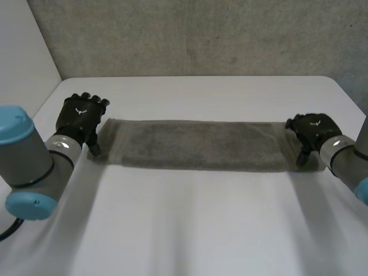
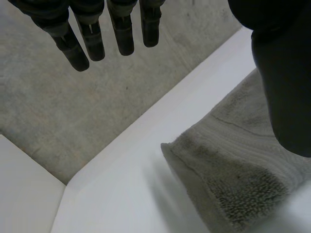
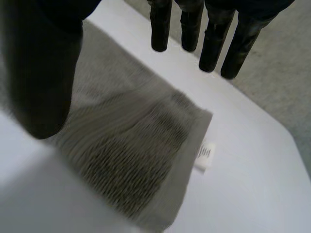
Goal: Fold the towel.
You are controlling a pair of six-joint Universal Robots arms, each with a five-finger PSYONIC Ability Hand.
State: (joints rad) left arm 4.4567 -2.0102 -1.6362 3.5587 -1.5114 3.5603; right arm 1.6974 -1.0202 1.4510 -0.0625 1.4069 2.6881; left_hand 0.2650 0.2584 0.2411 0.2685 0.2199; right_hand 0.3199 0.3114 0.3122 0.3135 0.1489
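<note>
A grey towel [image 1: 195,144] lies flat on the white table as a long, narrow strip running left to right. My left hand [image 1: 83,118] is at its left end, open. In the left wrist view its straight fingers [image 2: 124,29] hang above the table beyond the towel [image 2: 233,165], with the thumb over the cloth. At the towel's right end my right hand [image 1: 313,132] is open too. The right wrist view has its fingers [image 3: 214,43] spread past the towel's [image 3: 131,141] long far edge, thumb above the cloth. A small white label [image 3: 205,155] sticks out from the short edge.
The white table [image 1: 190,230] stretches wide in front of the towel. Its far edge [image 1: 195,77] meets a grey rough surface, and a white wall [image 1: 23,46] stands at the left.
</note>
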